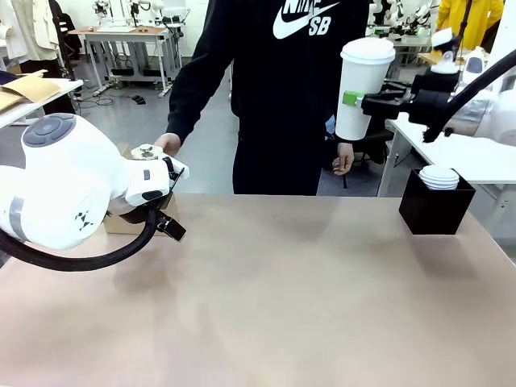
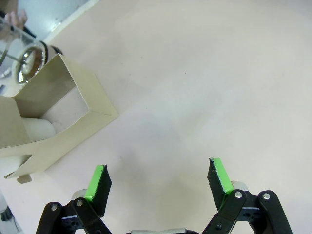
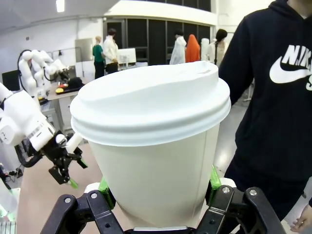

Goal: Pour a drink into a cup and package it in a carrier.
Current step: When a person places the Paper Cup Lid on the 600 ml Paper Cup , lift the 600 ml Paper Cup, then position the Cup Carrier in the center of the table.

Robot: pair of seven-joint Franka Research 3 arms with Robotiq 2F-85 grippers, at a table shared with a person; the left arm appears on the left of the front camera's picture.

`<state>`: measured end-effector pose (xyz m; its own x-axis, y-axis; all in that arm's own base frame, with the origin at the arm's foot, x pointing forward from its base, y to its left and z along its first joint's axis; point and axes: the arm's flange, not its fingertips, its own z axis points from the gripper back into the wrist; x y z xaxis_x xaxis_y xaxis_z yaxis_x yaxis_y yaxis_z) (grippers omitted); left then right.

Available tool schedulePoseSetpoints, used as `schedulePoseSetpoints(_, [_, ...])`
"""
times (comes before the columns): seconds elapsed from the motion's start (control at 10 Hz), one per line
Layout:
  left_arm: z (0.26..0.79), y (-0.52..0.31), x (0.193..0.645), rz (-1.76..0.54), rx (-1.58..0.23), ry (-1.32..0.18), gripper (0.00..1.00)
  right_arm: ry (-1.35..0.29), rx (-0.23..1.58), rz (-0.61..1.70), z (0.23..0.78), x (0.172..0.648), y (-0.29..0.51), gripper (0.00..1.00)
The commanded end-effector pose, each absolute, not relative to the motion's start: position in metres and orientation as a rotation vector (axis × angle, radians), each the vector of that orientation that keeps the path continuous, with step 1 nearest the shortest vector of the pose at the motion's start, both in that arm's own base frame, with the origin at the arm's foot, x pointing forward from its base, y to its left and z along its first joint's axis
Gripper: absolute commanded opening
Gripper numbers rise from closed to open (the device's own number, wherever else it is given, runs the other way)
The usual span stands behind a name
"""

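My right gripper (image 1: pixel 352 99) is shut on a white paper cup (image 1: pixel 363 89) with a white lid, held upright high above the table's right side, in front of the person. The cup (image 3: pixel 156 146) sits between the green pads (image 3: pixel 104 186). My left gripper (image 2: pixel 158 178) hangs open over bare table, nothing between its fingers. Beside it lies the brown cardboard carrier (image 2: pixel 58 112), with something white inside one slot. A glass carafe with a steel band (image 2: pixel 29 61) stands behind the carrier, near the person's hand (image 1: pixel 167 143). The drink inside is hidden. The left arm covers most of the carrier (image 1: pixel 121 223).
A black box (image 1: pixel 435 208) of white lids stands at the table's right edge. The person in a black hoodie (image 1: pixel 282 97) stands at the far side. The left arm's big white body (image 1: pixel 64 185) fills the near left.
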<state>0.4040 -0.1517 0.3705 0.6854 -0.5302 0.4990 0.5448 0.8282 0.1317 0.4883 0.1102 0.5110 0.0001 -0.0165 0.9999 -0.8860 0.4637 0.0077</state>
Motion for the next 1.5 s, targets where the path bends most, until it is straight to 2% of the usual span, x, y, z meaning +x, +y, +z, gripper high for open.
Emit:
schedulePoseSetpoints(0.0, [0.3704, -0.1514, 0.4038, -0.602, -0.029, -0.550, 1.00, -1.370, 0.868, 0.800, 0.5204, 0.4858, 0.1041, 0.80])
schedulePoseSetpoints(0.1, [0.3704, -0.1514, 0.4038, -0.602, -0.029, -0.550, 1.00, -1.346, 0.941, 0.782, 0.5218, 0.4881, 0.1021, 0.80])
schedulePoseSetpoints(0.2, [0.3704, -0.1514, 0.4038, -0.602, -0.029, -0.550, 1.00, -1.405, 0.863, 0.827, 0.5176, 0.4855, 0.1103, 0.80])
schedulePoseSetpoints(1.4, [0.3704, -0.1514, 0.4038, -0.602, -0.029, -0.550, 1.00, -1.405, 0.863, 0.827, 0.5176, 0.4855, 0.1103, 0.80])
